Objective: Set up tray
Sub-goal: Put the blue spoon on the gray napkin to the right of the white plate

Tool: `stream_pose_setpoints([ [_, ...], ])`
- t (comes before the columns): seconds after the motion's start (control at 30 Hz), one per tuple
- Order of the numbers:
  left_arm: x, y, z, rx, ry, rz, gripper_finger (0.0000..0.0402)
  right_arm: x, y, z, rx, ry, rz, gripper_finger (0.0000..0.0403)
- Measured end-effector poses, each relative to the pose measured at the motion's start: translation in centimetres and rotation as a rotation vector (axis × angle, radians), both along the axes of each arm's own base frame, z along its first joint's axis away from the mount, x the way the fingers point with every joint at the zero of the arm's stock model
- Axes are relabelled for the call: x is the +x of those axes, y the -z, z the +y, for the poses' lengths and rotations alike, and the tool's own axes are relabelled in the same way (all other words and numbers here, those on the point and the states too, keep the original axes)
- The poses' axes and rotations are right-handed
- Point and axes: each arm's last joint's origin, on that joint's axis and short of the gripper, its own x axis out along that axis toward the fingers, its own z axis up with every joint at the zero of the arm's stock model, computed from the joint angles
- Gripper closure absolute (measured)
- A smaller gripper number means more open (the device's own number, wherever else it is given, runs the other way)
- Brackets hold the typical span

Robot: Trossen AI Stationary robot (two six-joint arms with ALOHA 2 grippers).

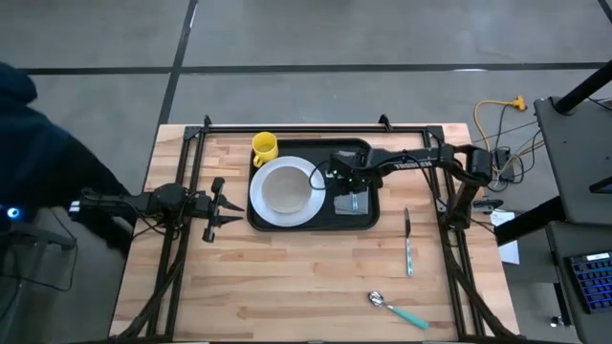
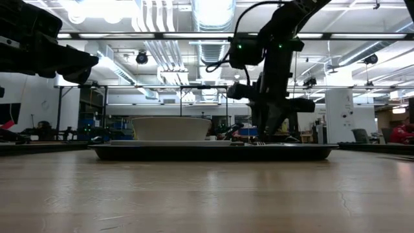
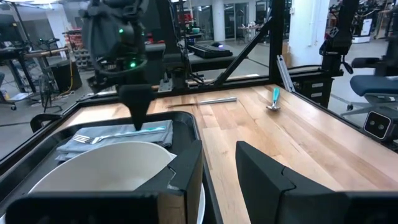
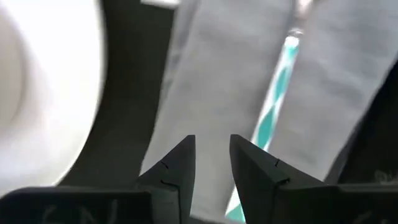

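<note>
The black tray (image 1: 316,225) (image 2: 213,153) lies in the middle of the table's far half. On its left part rests a white plate (image 1: 308,203) (image 3: 106,165) with a white bowl (image 1: 284,188) (image 2: 171,128) on it. On its right part a grey napkin (image 1: 356,203) (image 3: 93,144) (image 4: 211,74) lies flat with a teal-handled fork (image 3: 118,134) (image 4: 277,99) on top. My right gripper (image 1: 335,177) (image 3: 140,121) (image 4: 211,152) points down just above the napkin, slightly open, beside the fork handle. My left gripper (image 1: 229,208) (image 3: 217,168) waits open, left of the tray.
A yellow cup (image 1: 265,146) stands at the tray's far left corner. A knife (image 1: 407,244) (image 3: 211,99) and a teal-handled spoon (image 1: 397,308) (image 3: 274,99) lie on the bare wood right of and nearer than the tray. A person in dark clothing (image 1: 38,143) stands at the table's left.
</note>
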Motion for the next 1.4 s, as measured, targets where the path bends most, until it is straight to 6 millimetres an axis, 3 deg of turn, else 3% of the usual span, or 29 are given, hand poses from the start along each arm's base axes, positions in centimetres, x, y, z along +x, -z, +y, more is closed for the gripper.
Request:
stream_pose_setpoints([
  [0.33,0.0,0.0,0.0,0.0,0.0,0.0,0.0318,1.8,-1.2,5.5,-0.025,-0.29,-0.041,0.0332],
  [0.7,0.0,0.0,0.0,0.0,0.0,0.0,0.0318,1.7,-1.3,12.2,-0.035,-0.538,-0.043,0.0325],
  [1.13,0.0,0.0,0.0,0.0,0.0,0.0,0.0318,-0.3,-1.3,20.3,0.002,-0.708,-0.045,0.0323],
  [1.4,0.0,0.0,0.0,0.0,0.0,0.001,0.0318,-2.5,-1.3,25.0,0.045,-0.709,-0.044,0.0335],
])
